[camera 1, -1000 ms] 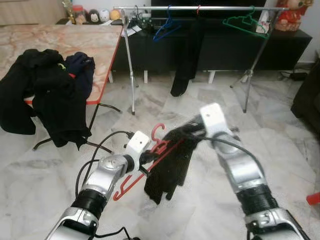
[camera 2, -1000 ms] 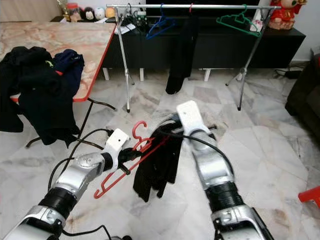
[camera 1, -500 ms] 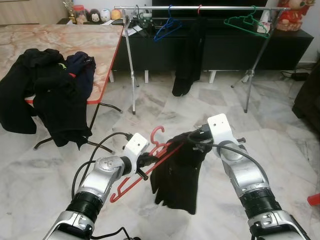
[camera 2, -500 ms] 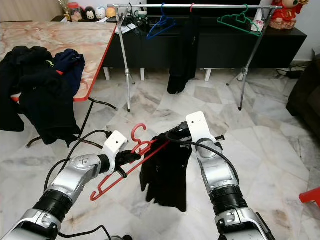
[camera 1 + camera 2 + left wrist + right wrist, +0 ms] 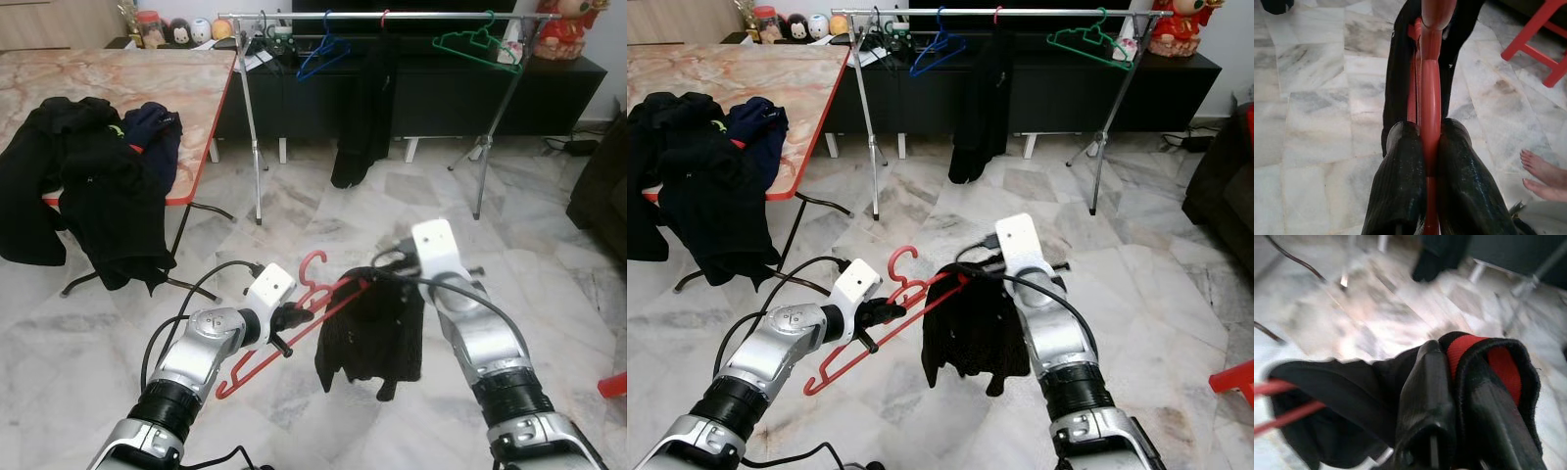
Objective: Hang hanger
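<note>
The left hand (image 5: 1425, 196) is clamped on the red plastic hanger (image 5: 294, 323); its wrist view shows a person's bare feet (image 5: 1545, 174) and a red stool leg (image 5: 1537, 41) on the marble floor (image 5: 549, 264). The right hand (image 5: 1459, 396) pinches the black garment's edge. The one hanger slants from low on the robot's left up to its right, hook up. Beyond, the metal clothes rail (image 5: 431, 16) carries three hangers: blue (image 5: 321, 54), green (image 5: 480, 44) and one under a dark hanging garment (image 5: 364, 108).

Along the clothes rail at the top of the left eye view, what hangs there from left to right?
Blue hanger → black garment on a red hook → green hanger.
</note>
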`<state>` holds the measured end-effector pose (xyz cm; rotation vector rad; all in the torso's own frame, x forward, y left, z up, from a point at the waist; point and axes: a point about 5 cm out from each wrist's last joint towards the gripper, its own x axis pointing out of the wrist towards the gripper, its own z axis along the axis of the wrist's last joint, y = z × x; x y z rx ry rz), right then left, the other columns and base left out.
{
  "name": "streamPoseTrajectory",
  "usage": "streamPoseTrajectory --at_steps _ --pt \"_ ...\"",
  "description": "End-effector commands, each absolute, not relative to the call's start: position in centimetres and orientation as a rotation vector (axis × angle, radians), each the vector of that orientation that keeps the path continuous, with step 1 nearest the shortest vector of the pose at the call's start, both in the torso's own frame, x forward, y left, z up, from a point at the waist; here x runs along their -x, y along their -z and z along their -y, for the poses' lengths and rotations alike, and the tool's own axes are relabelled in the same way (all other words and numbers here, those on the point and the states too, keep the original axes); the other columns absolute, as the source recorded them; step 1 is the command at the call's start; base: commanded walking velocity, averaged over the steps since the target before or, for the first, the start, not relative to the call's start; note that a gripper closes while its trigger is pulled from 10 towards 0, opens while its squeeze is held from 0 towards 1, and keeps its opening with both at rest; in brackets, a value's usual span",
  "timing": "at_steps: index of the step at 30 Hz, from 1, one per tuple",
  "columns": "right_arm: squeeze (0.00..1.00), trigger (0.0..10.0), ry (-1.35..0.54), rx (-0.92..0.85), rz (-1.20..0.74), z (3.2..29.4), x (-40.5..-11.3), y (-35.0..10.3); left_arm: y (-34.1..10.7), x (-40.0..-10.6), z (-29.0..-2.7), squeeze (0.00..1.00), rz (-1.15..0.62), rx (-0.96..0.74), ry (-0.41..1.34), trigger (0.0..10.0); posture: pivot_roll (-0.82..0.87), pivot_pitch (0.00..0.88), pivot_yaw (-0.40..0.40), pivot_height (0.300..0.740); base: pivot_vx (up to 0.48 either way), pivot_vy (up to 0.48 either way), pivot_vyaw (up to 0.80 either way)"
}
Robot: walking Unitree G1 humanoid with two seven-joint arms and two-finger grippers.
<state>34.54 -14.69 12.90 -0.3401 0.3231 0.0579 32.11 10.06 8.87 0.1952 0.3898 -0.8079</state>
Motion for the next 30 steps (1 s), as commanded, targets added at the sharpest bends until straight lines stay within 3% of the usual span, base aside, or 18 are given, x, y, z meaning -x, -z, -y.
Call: streamPoseTrajectory --at_steps 1,8,15,20,24,30 --pt "0.0 10.0 -0.096 0.326 -0.308 13.9 -34.1 -13.4 -9.5 -32.5 -10.1 0.0 -0.373 -0.191 0.797 10.0 -0.04 0.005 -0.02 0.74 0.0 0.0 0.0" --pt "0.0 10.0 -0.226 0.346 -0.26 12.3 -32.8 -15.5 -9.9 -32.4 -9.7 0.0 -0.34 -0.154 0.828 10.0 -0.04 0.003 -0.02 0.74 0.0 0.0 0.0" --pt "0.0 10.0 -0.308 0.385 -0.261 10.2 -29.9 -16.7 -11.5 -34.6 -10.3 0.0 -0.221 -0.133 0.615 10.0 -0.06 0.0 -0.019 0.74 0.0 0.0 0.0" --pt "0.0 10.0 -0.314 0.379 -0.273 10.0 -29.4 -16.6 -12.1 -35.0 -10.2 0.0 -0.18 -0.127 0.575 10.0 -0.06 0.0 -0.018 0.74 0.0 0.0 0.0" --pt "0.0 10.0 -0.336 0.392 -0.268 10.2 -29.3 -16.9 -12.2 -33.9 -8.5 0.0 -0.19 -0.076 0.764 10.0 -0.06 0.0 -0.017 0.74 0.0 0.0 0.0" --pt "0.0 10.0 -0.345 0.539 -0.219 11.4 -30.1 -17.6 -11.8 -32.8 -7.8 0.0 -0.214 -0.042 0.885 10.0 -0.06 0.001 -0.016 0.74 0.0 0.0 0.0"
